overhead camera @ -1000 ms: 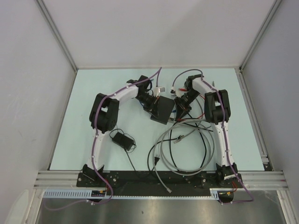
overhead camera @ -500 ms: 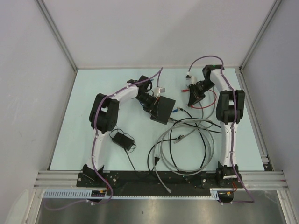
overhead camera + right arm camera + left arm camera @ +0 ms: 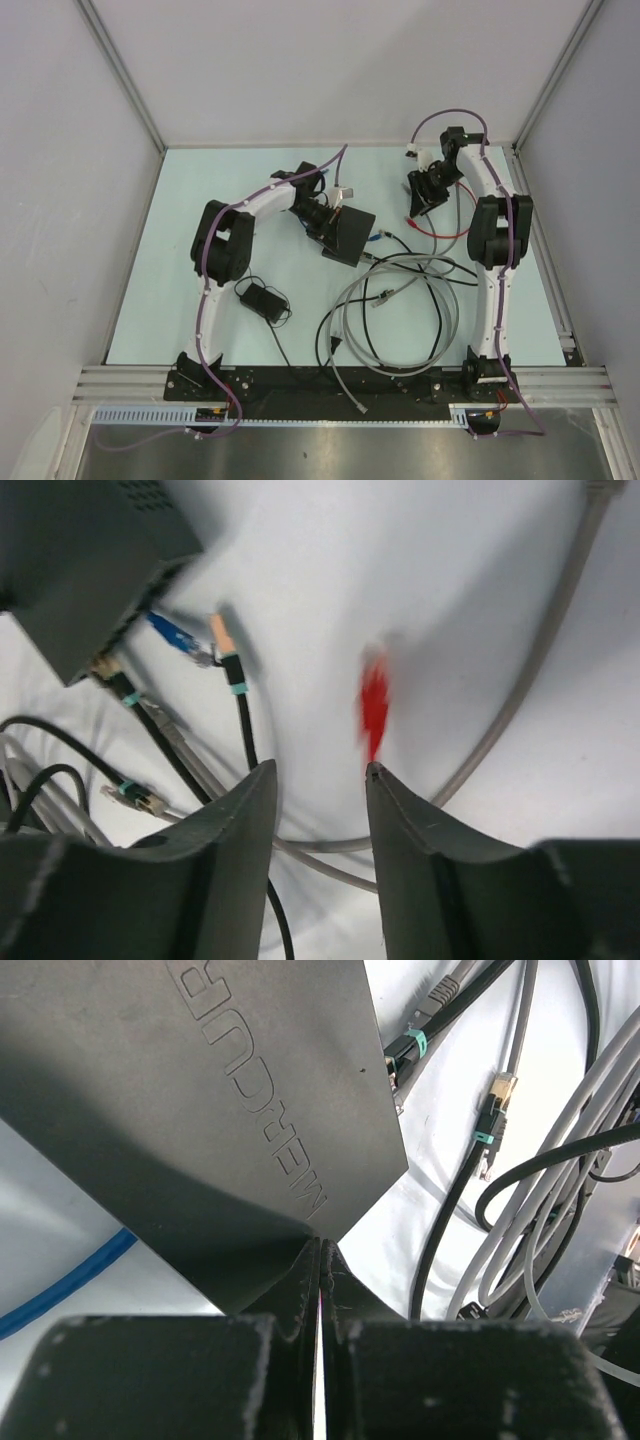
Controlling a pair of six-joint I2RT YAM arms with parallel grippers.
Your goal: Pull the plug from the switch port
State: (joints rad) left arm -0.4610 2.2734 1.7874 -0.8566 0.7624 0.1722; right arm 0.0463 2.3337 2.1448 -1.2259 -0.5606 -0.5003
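Table [image 3: 200, 200]: pale, fills the middle of the overhead view, and both arms reach toward its far half.

Left arm [image 3: 250, 205]: bends in from the left of the frame to the centre. Right arm [image 3: 495, 230]: stretched up the right side, with its wrist near the upper right of the table.

Switch [image 3: 350, 235]: flat black box at the centre of the overhead view, lying skewed. Your left claw [image 3: 318, 1280] is clenched, its fingers together with only a hairline of light between them. Its tips are right at the switch's near corner, which fills the upper left of the left wrist view. You cannot tell whether they press on the switch.

Grey cable coil [image 3: 400, 310]: loose loops below and right of the switch, mixed with black leads.

Power adapter [image 3: 257, 296]: small black brick at lower left of the switch, well apart from it.

Right claw [image 3: 319, 767]: released, with a clear gap between its fingers and nothing in the gap. The switch sits in the upper left corner of the right wrist view, well apart from this claw.

Red plug [image 3: 374, 705]: blurred, just beyond the right-hand fingertip, free of the switch and well apart from it.

Blue plug [image 3: 172, 632] and orange-tipped plug [image 3: 222, 635]: side by side near the switch's port edge. You cannot tell from the frame whether the blue one is seated.
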